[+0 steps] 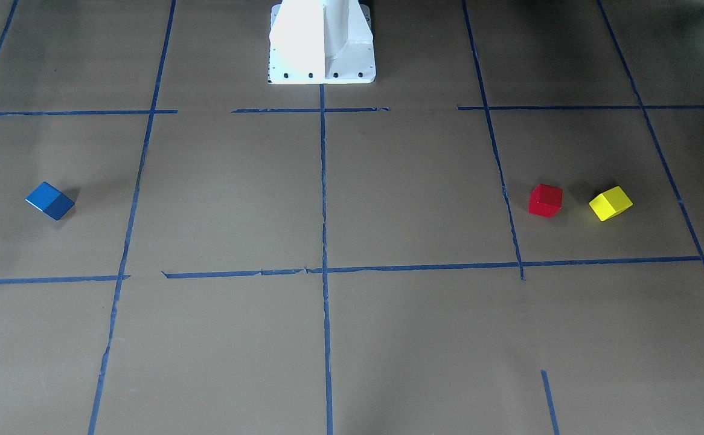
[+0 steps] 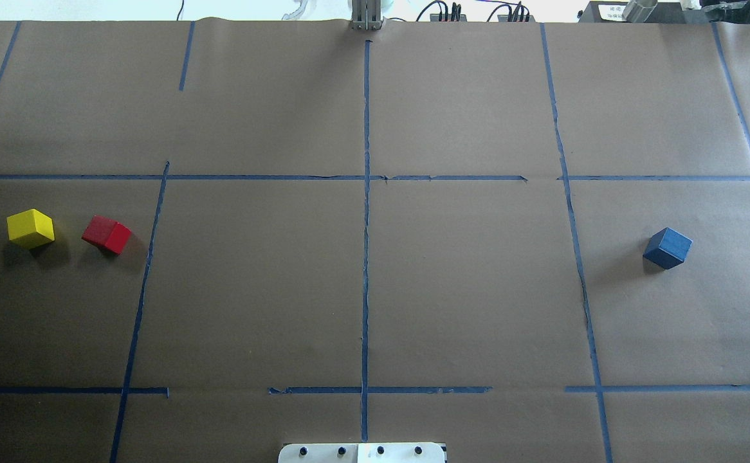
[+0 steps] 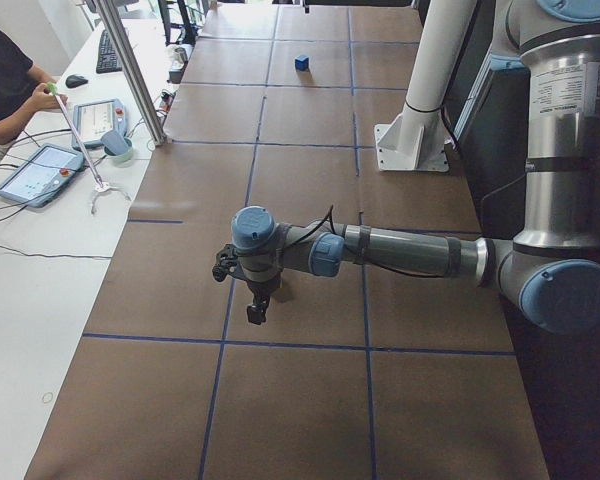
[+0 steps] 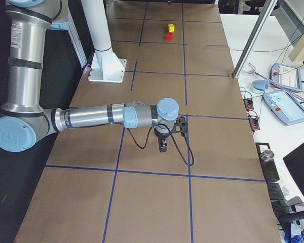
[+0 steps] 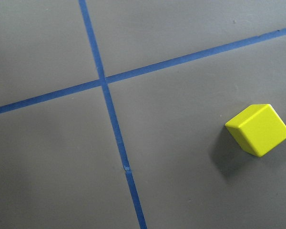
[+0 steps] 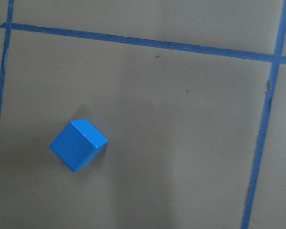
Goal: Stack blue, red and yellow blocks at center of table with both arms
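Nearest the overhead lens, white metal base plate (image 2: 362, 452); taking it as marker: far to its left, left gripper (image 3: 258, 305) hanging over the brown paper-covered table (image 2: 465, 276), finger gap impossible to tell; then yellow wooden cube (image 2: 30, 228), just beside it red wooden cube (image 2: 106, 234), not touching; straight ahead of the plate, blue tape line (image 2: 365, 283) through the centre, likely stacking spot; far to its right, blue wooden cube (image 2: 667, 247), alone; near it right gripper (image 4: 163, 147), gap likewise untellable; seemingly laid out for one pickup side per arm; no stacking done yet; only flat tape between cubes and centre.
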